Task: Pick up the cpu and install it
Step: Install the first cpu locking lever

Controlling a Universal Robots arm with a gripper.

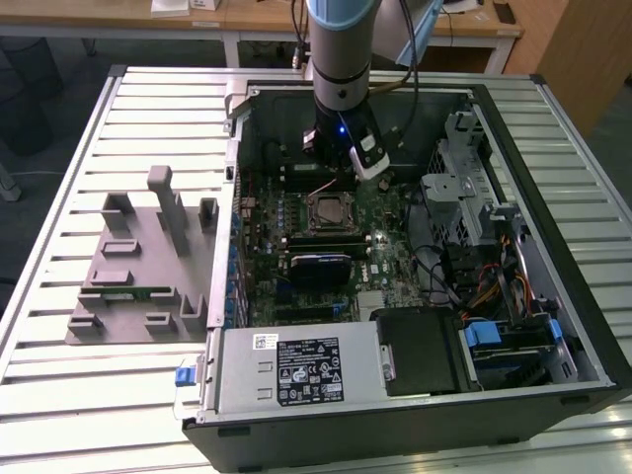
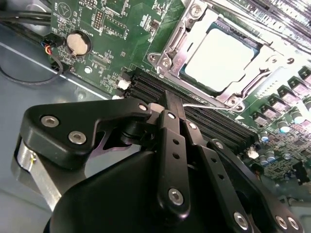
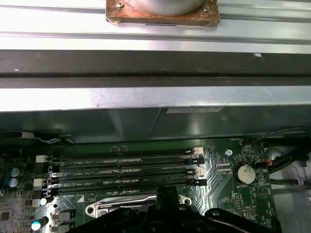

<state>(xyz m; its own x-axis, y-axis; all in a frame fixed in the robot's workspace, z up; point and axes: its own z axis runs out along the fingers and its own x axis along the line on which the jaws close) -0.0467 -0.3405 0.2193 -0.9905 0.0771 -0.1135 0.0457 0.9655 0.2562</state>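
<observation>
In the exterior view, nearest the camera, the silver sheet-metal power supply box [image 1: 296, 367] with its white labels fills the front of the open black computer case [image 1: 583, 326], which lies on its side on a pale slatted metal table [image 1: 59, 178]. Behind it lies the green motherboard [image 1: 390, 262], and in its metal socket frame sits the cpu [image 1: 325, 210], a small flat square chip that reads dark from here. The grey and blue robot arm [image 1: 341, 49] comes down just behind the socket, its black gripper [image 1: 336, 158] hanging close above the board; its fingers are together. To the exterior view's left a grey plastic fixture tray [image 1: 138, 286] rests on the table, holding a thin green memory stick [image 1: 133, 292]. In the second wrist view the gripper's black linkage with silver screws [image 2: 165, 145] crowds the foreground, its tips against the black memory slots [image 2: 214, 126]; beyond them the cpu [image 2: 218, 58] shows its pale silver top seated under the socket's metal frame, and a round coin battery [image 2: 78, 42] lies apart. In the first wrist view the linkage [image 3: 167, 208] covers most of the socket; four empty memory slots [image 3: 126, 170] and the battery [image 3: 244, 174] are clear.
</observation>
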